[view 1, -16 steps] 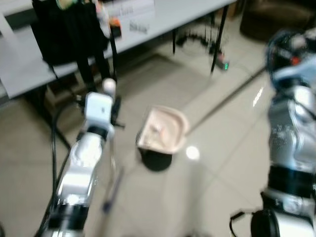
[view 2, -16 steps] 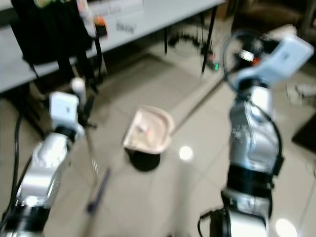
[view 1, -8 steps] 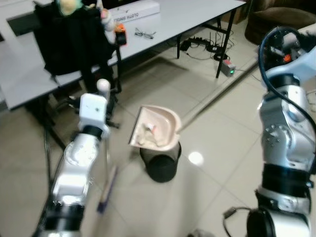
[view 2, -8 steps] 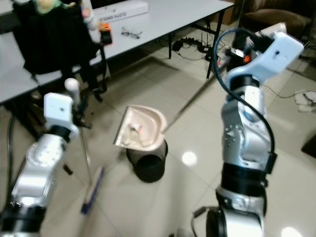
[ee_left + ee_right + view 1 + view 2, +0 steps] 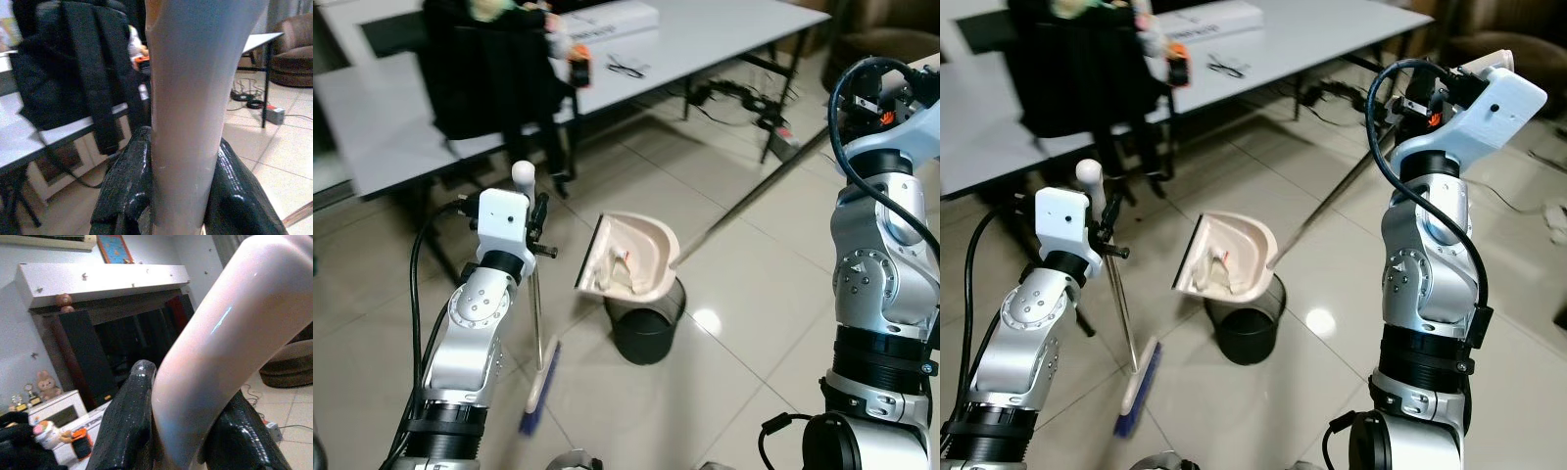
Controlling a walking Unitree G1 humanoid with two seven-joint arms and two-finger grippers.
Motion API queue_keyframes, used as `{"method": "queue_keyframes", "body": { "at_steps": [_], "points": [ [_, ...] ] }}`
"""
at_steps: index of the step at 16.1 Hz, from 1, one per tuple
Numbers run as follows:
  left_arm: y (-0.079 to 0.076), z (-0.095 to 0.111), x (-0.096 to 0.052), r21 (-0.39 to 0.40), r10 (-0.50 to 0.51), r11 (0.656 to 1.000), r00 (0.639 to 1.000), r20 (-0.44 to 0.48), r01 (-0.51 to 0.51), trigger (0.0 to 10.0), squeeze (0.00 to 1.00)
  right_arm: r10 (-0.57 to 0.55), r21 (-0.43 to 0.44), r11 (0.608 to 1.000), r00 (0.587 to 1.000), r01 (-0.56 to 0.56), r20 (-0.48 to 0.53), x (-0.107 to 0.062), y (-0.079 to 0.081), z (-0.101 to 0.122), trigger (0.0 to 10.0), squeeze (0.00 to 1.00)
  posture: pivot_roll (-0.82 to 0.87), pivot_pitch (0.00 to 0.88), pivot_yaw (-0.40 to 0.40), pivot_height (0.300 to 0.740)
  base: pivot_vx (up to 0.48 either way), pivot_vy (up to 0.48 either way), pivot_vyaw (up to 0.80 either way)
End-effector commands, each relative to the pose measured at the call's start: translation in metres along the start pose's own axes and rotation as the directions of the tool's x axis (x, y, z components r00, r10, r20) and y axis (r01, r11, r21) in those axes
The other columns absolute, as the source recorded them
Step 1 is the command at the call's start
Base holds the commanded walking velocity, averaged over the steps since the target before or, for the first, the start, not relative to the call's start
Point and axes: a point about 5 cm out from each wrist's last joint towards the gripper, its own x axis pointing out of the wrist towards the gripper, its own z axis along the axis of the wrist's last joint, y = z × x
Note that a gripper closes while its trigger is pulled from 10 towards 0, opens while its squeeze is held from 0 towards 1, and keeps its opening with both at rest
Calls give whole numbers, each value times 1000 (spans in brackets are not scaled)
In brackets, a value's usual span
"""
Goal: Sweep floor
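Note:
My left gripper (image 5: 178,196) is shut on the pale broom handle (image 5: 532,279); the broom stands nearly upright, its blue brush head (image 5: 539,390) resting on the tiled floor by my left side. My right gripper (image 5: 181,431) is shut on the long metal handle (image 5: 754,191) of the pink dustpan (image 5: 633,257). The dustpan is tilted over the mouth of a small black bin (image 5: 646,321) and holds bits of light debris (image 5: 617,272). Black fingers (image 5: 124,191) press both sides of the broom handle in the left wrist view.
A grey table (image 5: 509,88) runs across the back with a black backpack (image 5: 484,73) hanging at its edge, plus glasses and a white box on top. Cables and a power strip (image 5: 773,122) lie under its right end. A brown armchair (image 5: 891,34) stands at the far right.
The camera has shifted and steadied from blur. The dustpan has shifted left over the black bin. The broom stays upright in my left gripper.

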Motion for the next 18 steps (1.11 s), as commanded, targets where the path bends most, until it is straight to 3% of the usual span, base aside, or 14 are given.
{"method": "queue_keyframes", "body": {
  "at_steps": [1, 7, 10, 14, 15, 16, 17, 18],
  "points": [
    [2, 6, 1, 17, -4, 1000, 1000, 19, 3, 10000, 0, 3, 13, 1000, 998, -4, 62, 3, 2, 11, 10000, 0, -25, 38, 43, 740, 0, 0, 0],
    [1, 5, 0, 18, -7, 1000, 1000, 14, 7, 10000, 0, 8, -44, 999, 997, -4, 78, 4, -1, 8, 10000, 0, -24, 46, 41, 740, 0, 0, 0],
    [1, 5, 1, 21, -11, 1000, 1000, 15, 10, 10000, 0, 132, -157, 981, 986, -115, 105, 6, 12, 3, 10000, 0, -22, 48, 42, 740, 0, 0, 0],
    [1, 5, 0, 26, -9, 1000, 1000, 17, 9, 10000, 0, 264, -228, 946, 955, -230, 133, 3, 30, -9, 10000, 0, -12, 51, 40, 740, 0, 0, 0],
    [1, 6, -1, 31, -9, 999, 1000, 17, 8, 10000, 0, 367, -280, 905, 921, -321, 128, -3, 44, -20, 10000, 0, -9, 51, 41, 740, 0, 0, 0],
    [1, 6, -1, 31, -9, 999, 1000, 17, 8, 10000, 0, 367, -280, 905, 921, -321, 128, -3, 44, -20, 10000, 0, -9, 51, 41, 740, 0, 0, 0],
    [2, 6, -1, 33, -9, 999, 1000, 17, 9, 10000, 0, 434, -330, 865, 893, -377, 119, -8, 53, -25, 10000, 0, -7, 53, 42, 740, 0, 0, 0],
    [2, 6, -2, 35, -11, 999, 1000, 17, 10, 10000, 0, 519, -407, 801, 849, -440, 103, -16, 64, -32, 10000, 0, -5, 55, 41, 740, 0, 0, 0]
  ]
}}
